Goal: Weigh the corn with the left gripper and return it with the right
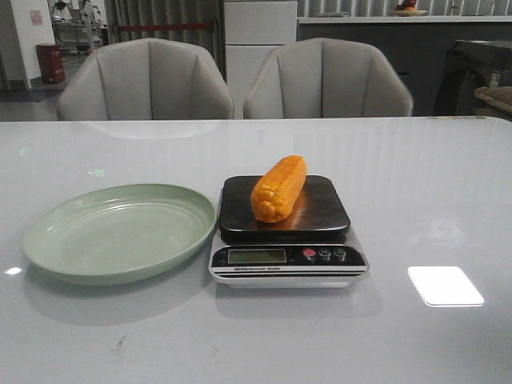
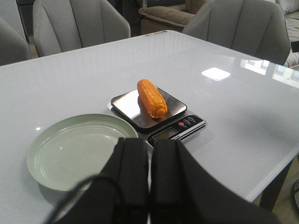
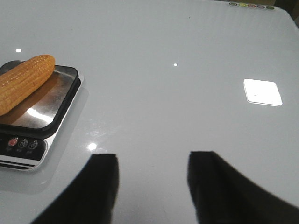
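Note:
The orange-yellow corn [image 1: 279,188] lies on the black platform of the scale [image 1: 286,232] at the table's middle. It also shows in the left wrist view [image 2: 152,98] and the right wrist view [image 3: 22,82]. My left gripper [image 2: 149,142] is shut and empty, held back from the scale [image 2: 159,116] and above the plate's near edge. My right gripper [image 3: 152,158] is open and empty over bare table, to the right of the scale [image 3: 32,121]. Neither gripper shows in the front view.
A pale green plate [image 1: 120,230] sits just left of the scale, empty; it also shows in the left wrist view [image 2: 74,154]. Two grey chairs [image 1: 146,80] stand behind the table's far edge. A bright light reflection [image 1: 445,285] lies on the table right of the scale.

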Tool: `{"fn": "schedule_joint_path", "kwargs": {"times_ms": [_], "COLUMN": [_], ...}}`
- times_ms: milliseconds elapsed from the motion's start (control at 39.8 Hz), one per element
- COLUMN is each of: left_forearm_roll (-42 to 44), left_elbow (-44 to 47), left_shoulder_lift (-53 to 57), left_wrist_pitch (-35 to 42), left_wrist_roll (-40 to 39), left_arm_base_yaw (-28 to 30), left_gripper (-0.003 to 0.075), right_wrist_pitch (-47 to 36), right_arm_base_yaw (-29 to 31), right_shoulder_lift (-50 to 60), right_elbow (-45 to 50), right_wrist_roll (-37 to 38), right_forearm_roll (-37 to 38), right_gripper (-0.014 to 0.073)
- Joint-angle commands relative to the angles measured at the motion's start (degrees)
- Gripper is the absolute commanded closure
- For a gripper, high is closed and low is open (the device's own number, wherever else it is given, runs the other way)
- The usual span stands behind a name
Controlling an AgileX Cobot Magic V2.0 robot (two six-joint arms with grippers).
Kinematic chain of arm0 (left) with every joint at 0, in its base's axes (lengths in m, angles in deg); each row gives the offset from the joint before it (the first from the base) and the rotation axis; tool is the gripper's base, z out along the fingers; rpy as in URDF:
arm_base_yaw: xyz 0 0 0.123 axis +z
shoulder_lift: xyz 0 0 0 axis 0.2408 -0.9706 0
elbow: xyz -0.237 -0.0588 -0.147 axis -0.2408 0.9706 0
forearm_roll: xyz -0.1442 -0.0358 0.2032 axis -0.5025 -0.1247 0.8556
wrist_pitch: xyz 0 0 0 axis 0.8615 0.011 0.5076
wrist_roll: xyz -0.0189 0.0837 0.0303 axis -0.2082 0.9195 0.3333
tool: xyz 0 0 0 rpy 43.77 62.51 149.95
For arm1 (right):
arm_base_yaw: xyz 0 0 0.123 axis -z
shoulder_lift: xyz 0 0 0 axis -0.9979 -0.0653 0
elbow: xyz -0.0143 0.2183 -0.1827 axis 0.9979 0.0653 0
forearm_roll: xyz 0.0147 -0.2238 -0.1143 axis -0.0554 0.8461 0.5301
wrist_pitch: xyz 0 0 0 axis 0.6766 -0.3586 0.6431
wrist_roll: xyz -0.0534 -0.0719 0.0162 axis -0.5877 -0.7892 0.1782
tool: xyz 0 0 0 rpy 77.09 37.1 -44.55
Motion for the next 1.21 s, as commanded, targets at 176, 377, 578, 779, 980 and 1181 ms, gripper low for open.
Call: {"fn": "schedule_joint_path", "kwargs": {"times_ms": [176,377,578,779,980,1181], "left_forearm_roll": [-0.3,-0.3,-0.3,-0.4,-0.4,-0.4], "left_elbow": [-1.6,-1.6,-1.6,-1.6,-1.6,-1.6], "left_shoulder_lift": [-0.5,-0.5,-0.5,-0.5,-0.5,-0.5], "left_wrist_pitch": [5.0,5.0,4.9,4.8,4.8,4.8], "left_wrist_roll": [0.0,0.0,0.0,0.0,0.0,0.0], "left_arm_base_yaw": [-0.3,-0.3,-0.3,-0.3,-0.3,-0.3], "left_gripper": [0.0607,0.0607,0.0607,0.0607,0.0607,0.0607], "right_wrist_pitch": [3.5,9.0,10.8,16.8,26.0,35.8], "right_arm_base_yaw": [-6.7,-13.3,-17.5,-18.7,-18.8,-21.7], "right_shoulder_lift": [-8.5,-19.9,-34.2,-48.6,-61.0,-71.2], "right_elbow": [-10.8,-20.8,-31.3,-45.4,-59.7,-71.8], "right_wrist_roll": [-0.2,0.0,0.9,6.7,14.8,28.7], "right_forearm_roll": [-2.7,-12.7,-19.2,-19.2,-16.4,-4.7], "right_gripper": [-0.0011,-0.0009,0.0008,0.0008,0.0008,0.0008]}}
